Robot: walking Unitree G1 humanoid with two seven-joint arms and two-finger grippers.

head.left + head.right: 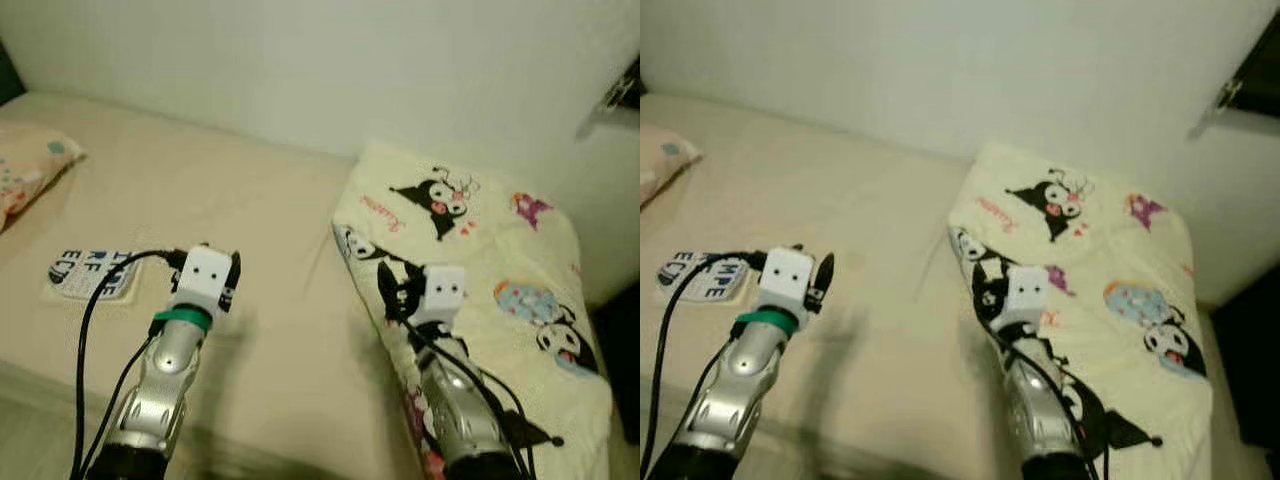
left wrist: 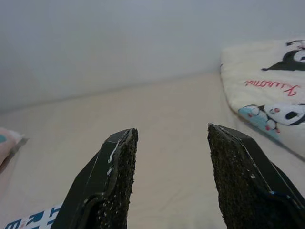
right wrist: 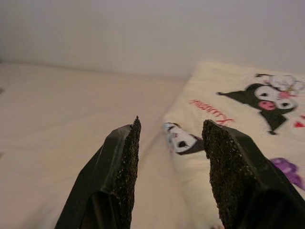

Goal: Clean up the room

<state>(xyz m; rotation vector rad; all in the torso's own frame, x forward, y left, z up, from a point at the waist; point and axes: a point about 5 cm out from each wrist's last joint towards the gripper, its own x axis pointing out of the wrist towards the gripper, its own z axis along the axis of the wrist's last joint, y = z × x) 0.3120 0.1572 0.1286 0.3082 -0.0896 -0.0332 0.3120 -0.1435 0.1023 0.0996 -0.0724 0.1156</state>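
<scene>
Both arms are reaching out over the bed [image 1: 270,300] now. The folded blanket [image 1: 480,270], cream with cartoon prints, is lying at the bed's right end against the wall, its near edge drooping off the front. The right tool [image 3: 171,167] is hovering high above the blanket's left edge, fingers spread, gripping nothing. The left tool [image 2: 169,181] is hanging released over bare sheet, well apart from the blanket, near a printed card [image 1: 92,272] lying flat. A pillow [image 1: 30,165] is sitting at the far left. That blanket looks soft, light and floppy; I'd say pinching a thick folded edge or corner is giving the surest hold, since a single layer will likely slide and unfold.
</scene>
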